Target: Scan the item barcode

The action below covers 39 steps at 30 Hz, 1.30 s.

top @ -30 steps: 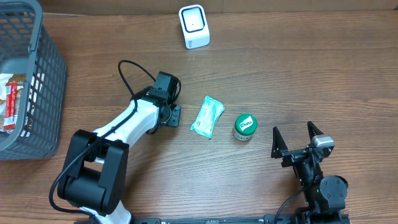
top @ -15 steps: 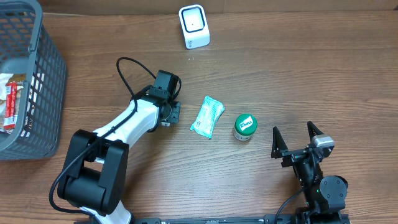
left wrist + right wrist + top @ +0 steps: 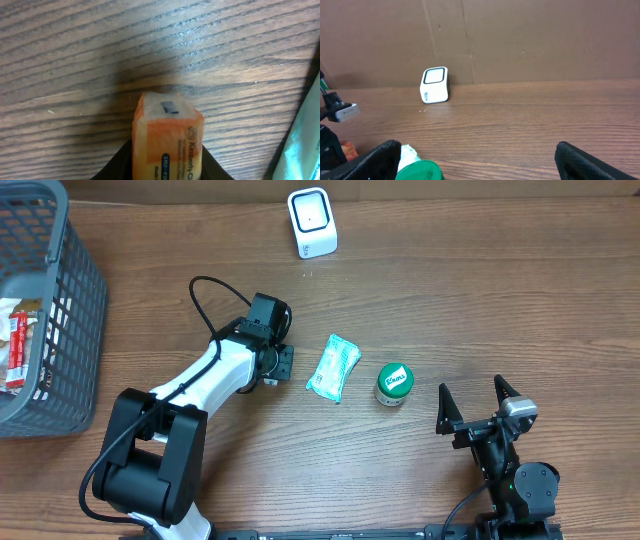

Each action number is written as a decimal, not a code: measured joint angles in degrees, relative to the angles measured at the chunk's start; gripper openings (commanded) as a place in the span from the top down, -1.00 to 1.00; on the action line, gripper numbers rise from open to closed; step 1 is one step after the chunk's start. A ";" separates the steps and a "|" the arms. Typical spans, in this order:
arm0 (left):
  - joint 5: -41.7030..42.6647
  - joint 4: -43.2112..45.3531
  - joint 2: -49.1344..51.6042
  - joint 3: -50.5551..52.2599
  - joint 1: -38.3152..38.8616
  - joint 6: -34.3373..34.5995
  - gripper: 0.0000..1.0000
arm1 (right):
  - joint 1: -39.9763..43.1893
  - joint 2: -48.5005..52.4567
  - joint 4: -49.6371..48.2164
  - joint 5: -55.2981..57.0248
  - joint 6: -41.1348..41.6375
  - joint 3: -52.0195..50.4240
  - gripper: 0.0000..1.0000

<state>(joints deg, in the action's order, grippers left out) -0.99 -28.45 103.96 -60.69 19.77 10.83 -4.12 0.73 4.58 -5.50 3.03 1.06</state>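
Pack (image 3: 167, 137), orange, shows plainly only in the left wrist view, pinched at its sides just over the surface (image 3: 75, 60); overhead, the left hand (image 3: 281, 366) hides it, near a pouch (image 3: 334, 367). The right hand (image 3: 478, 402) is spread; its own view shows the scanner (image 3: 434, 85)

Even, fairly bright light falls from above, and the brown wood-grain table (image 3: 480, 300) carries only short, soft shadows. Close to the left wrist camera, the orange plastic-wrapped tissue pack (image 3: 167, 135) looks slightly soft and throws a dark, blurred shadow beyond it. The white box-shaped scanner (image 3: 434, 85) is sharp. The black fingers (image 3: 590, 162) of the right gripper (image 3: 477, 144) are sharp.
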 measured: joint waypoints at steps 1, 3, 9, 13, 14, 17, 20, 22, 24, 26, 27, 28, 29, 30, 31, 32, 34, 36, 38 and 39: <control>0.02 -0.13 0.00 0.00 0.00 0.26 0.50 | 0.00 0.00 0.02 -0.02 -0.02 0.00 -1.00; 0.24 -0.24 0.00 0.00 0.00 1.01 0.50 | 0.02 0.00 0.02 0.00 -0.02 0.00 -1.00; 2.43 -0.24 0.00 0.00 0.00 3.37 0.49 | 0.02 0.00 0.04 0.02 0.02 0.00 -1.00; 3.02 -0.24 0.00 0.00 0.00 4.52 0.49 | 0.02 0.00 -0.02 0.00 0.00 0.00 -1.00; 3.23 -0.24 0.00 0.00 0.00 4.72 0.48 | 0.02 0.00 0.00 0.00 0.00 0.00 -1.00; 4.09 -0.24 0.00 0.00 0.11 5.35 0.48 | 0.02 0.00 -0.02 -0.02 0.00 0.00 -1.00; 4.96 -0.26 0.00 0.00 0.79 5.97 0.49 | 0.02 0.00 0.00 0.00 0.02 0.00 -1.00; 5.20 -0.24 0.00 0.00 1.40 6.40 0.49 | 0.02 0.00 0.00 0.00 -0.02 0.00 -1.00; 5.38 -0.24 0.00 0.00 2.10 7.19 0.49 | 0.02 0.00 0.00 -0.02 0.00 0.00 -1.00; 5.55 -0.22 0.00 0.00 2.71 8.00 0.49 | 0.02 0.00 0.02 0.00 0.00 0.00 -1.00; 5.57 -0.22 0.00 0.00 2.93 8.44 0.49 | 0.02 0.00 0.00 0.00 0.00 0.00 -1.00; 5.57 -0.22 0.00 0.00 3.17 8.81 0.49 | 0.02 0.00 0.00 0.00 0.00 0.00 -1.00; 5.60 -0.22 0.00 0.00 3.43 9.20 0.48 | 0.00 0.00 0.00 0.00 0.00 0.00 -1.00; 5.64 -0.20 0.00 0.00 3.52 9.68 0.48 | 0.02 0.00 0.00 0.00 0.00 0.00 -1.00; 5.77 -0.22 0.00 0.00 3.82 10.23 0.48 | 0.02 0.00 0.00 0.00 0.00 0.00 -1.00; 6.12 -0.17 0.00 0.00 4.00 10.56 0.48 | 0.02 0.00 0.00 0.00 0.00 0.00 -1.00; 6.93 -0.04 0.00 0.00 4.44 11.34 0.48 | 0.00 0.00 -0.02 -0.02 -0.02 0.00 -1.00; 7.80 0.22 0.00 0.00 5.20 11.85 0.48 | 0.00 0.00 0.00 0.00 -0.02 0.00 -1.00; 8.26 0.42 0.00 0.00 6.19 12.20 0.49 | 0.00 0.00 0.00 0.00 0.00 0.00 -1.00; 8.41 0.46 0.00 0.00 6.64 12.44 0.48 | 0.02 0.00 0.00 0.00 0.00 0.00 -1.00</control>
<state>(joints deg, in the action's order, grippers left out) 7.42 -27.99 103.96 -60.69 26.41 23.27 -4.10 0.73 4.58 -5.50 3.03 1.06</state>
